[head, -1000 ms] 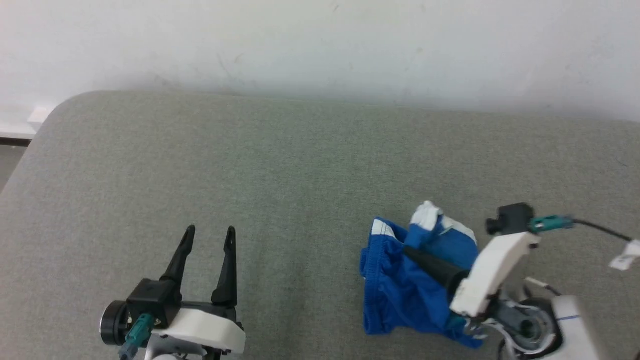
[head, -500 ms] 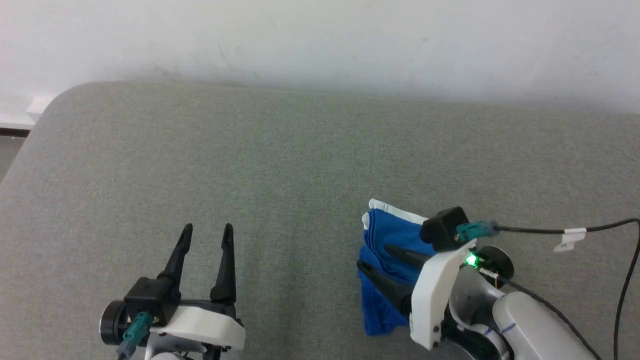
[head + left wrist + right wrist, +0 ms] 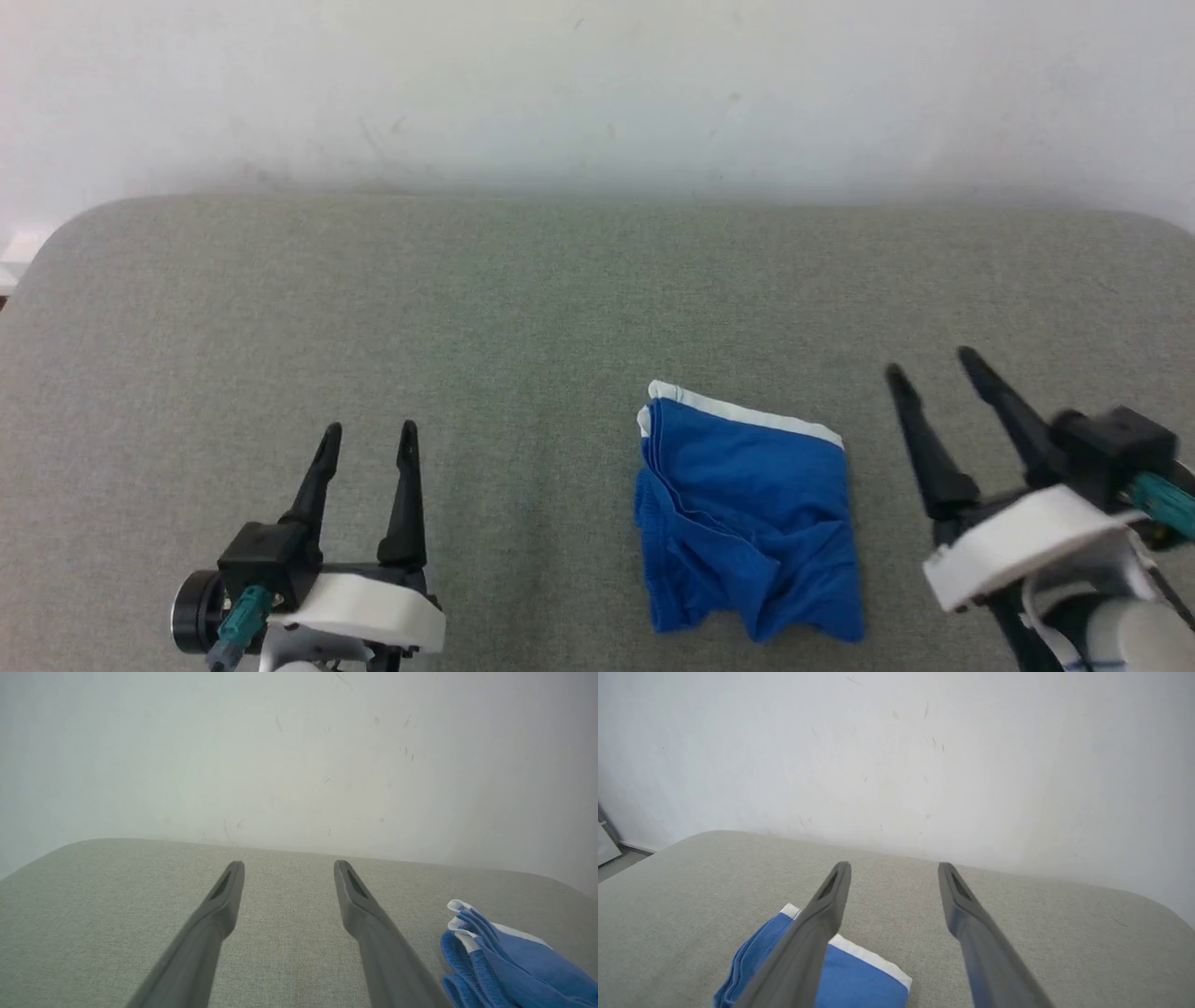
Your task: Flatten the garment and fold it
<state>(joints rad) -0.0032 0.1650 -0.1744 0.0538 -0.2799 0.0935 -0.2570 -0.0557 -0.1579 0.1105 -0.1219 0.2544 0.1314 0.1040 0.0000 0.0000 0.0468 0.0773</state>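
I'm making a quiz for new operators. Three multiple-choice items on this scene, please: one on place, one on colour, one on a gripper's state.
1. The folded royal-blue fabric shorts lie on the grey padded surface: A) beside the left gripper B) beside the right gripper C) against the wall.
2. Their far edge band is: A) white B) red C) yellow.
3. The right gripper is: A) shut on the shorts B) open, empty C) shut, empty.
B: shorts lie by its fingers. A: white strip shows. B: fingers spread, clear of cloth.
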